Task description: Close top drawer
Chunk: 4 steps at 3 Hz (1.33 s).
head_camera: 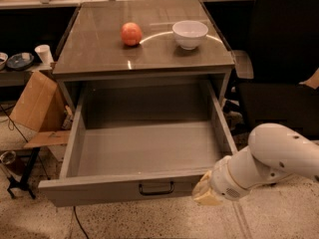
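The top drawer is pulled far out of the grey cabinet and its plain grey box holds nothing. Its flat front faces the camera, with a small black bar handle at centre. My gripper is at the end of the white arm, low at the right, against the right end of the drawer front, a little right of the handle.
On the cabinet top stand an orange fruit and a white bowl. A cardboard box and a dark stand leg are at the left. A black chair is at the right. The floor is speckled.
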### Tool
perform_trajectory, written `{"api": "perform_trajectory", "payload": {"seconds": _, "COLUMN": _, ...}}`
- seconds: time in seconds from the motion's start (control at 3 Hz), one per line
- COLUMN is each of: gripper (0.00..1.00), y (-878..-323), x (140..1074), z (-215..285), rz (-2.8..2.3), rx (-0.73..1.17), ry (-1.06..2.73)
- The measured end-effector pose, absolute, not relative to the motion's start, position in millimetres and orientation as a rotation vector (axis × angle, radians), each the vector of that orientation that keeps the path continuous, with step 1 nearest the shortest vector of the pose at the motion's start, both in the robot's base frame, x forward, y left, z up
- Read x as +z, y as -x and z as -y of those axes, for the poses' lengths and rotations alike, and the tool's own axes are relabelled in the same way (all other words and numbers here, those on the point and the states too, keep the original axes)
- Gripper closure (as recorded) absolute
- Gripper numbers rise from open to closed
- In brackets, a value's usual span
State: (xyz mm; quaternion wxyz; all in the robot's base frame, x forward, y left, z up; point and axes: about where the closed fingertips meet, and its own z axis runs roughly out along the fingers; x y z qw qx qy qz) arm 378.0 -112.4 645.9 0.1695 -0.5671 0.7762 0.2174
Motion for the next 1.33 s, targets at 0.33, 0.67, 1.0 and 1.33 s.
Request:
{"api": "perform_trajectory", "payload": {"seconds": 0.33, "gripper": 1.00, "y": -381.2, "x": 627.7, "z": 139.5, "rz": -2.272, "rx": 0.581, "ry": 1.598}}
{"api": "perform_trajectory", "payload": {"seconds": 0.67, "gripper": 0.81, "y": -389.4, "x": 632.8, "z": 141.7, "rz": -2.256, "rx": 0.553, "ry": 1.605}}
{"api": "perform_trajectory", "payload": {"seconds": 1.0, "gripper": 0.50, "y": -407.1, "x": 646.3, "z": 127.9, "rz": -2.194, "rx": 0.521, "ry": 1.641}}
{"api": "perform_trajectory", "payload": {"seconds": 1.33, "gripper": 0.27, "y": -429.6, "x": 654.7, "z": 103.2, "rz": -2.123, "rx": 0.502, "ry": 1.695}}
